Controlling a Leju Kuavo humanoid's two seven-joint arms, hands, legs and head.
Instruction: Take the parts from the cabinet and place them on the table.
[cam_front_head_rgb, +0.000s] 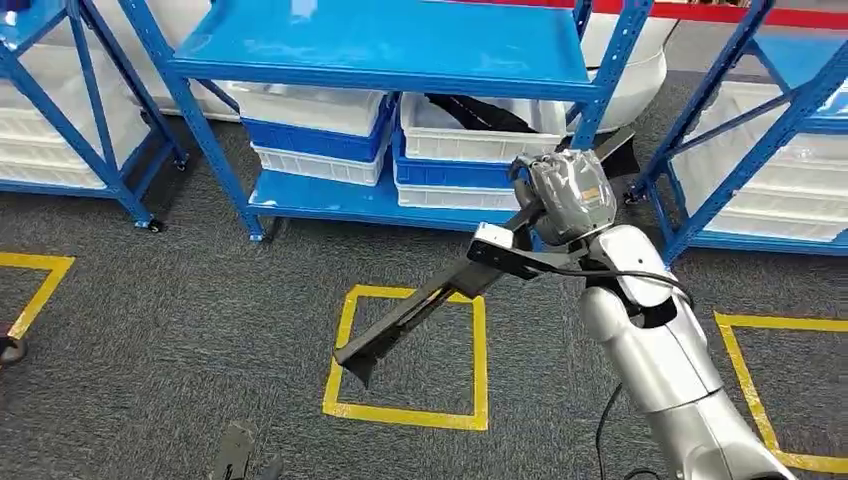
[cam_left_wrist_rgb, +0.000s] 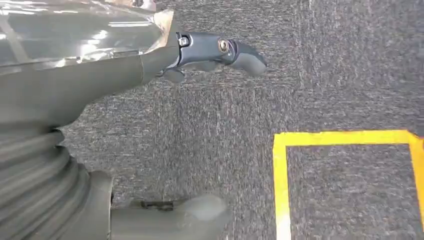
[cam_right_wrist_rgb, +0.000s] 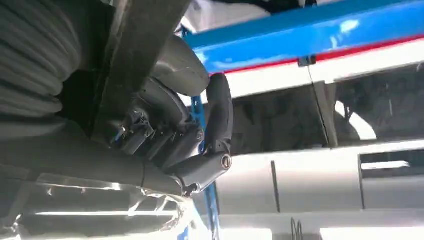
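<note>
A: Where is the part (cam_front_head_rgb: 420, 310) seen relative to the right hand (cam_front_head_rgb: 565, 195)?
B: A long black part is gripped by the right hand near its upper end. From the hand it is slanted down over the grey carpet (cam_front_head_rgb: 180, 320), its lower end lying above a yellow floor square (cam_front_head_rgb: 408, 350). In the right wrist view, the fingers (cam_right_wrist_rgb: 220, 115) are seen curled around the part.
A: And what is shown behind?
B: A blue rack (cam_front_head_rgb: 400, 50) is shown, with white bins (cam_front_head_rgb: 480, 135) on its lower shelf.
A: And the left hand (cam_left_wrist_rgb: 150, 130)?
B: It is seen above the carpet, fingers spread, with nothing held.
</note>
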